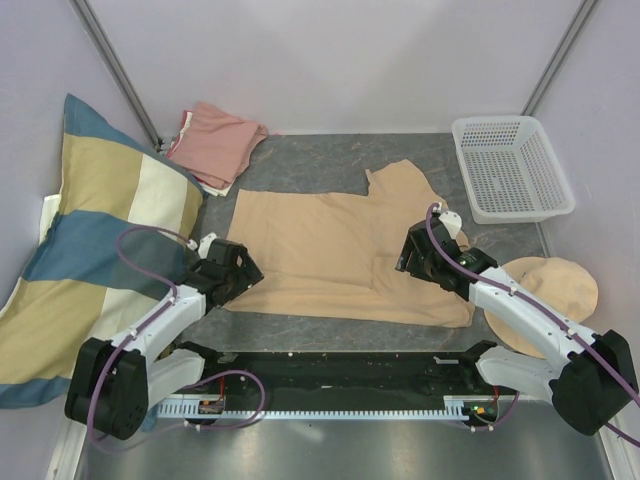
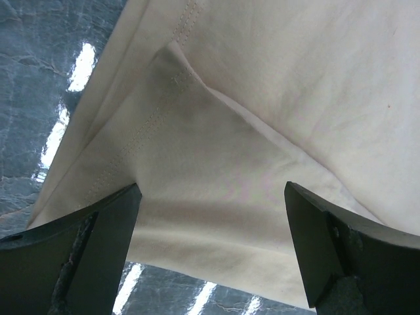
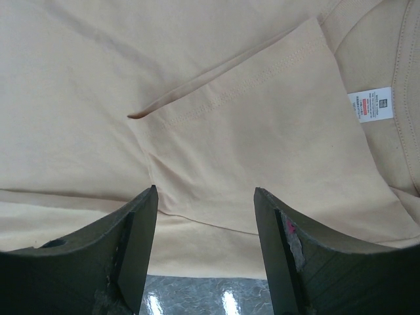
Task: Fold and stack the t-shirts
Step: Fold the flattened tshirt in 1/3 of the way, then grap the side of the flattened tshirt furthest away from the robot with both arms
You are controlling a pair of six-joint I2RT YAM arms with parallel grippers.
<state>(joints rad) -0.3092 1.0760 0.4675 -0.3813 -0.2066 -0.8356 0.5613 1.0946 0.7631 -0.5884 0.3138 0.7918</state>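
The tan t-shirt lies spread on the grey table, partly folded, with one sleeve pointing to the back. My left gripper is open at its near left corner; the left wrist view shows the cloth's hemmed corner between the fingers. My right gripper is open over the shirt's right side; the right wrist view shows a folded sleeve and the white neck label. The salmon-pink t-shirt lies folded at the back left.
A striped blue, yellow and cream pillow leans at the left. A white mesh basket stands at the back right. A round beige domed thing lies at the right, under my right arm.
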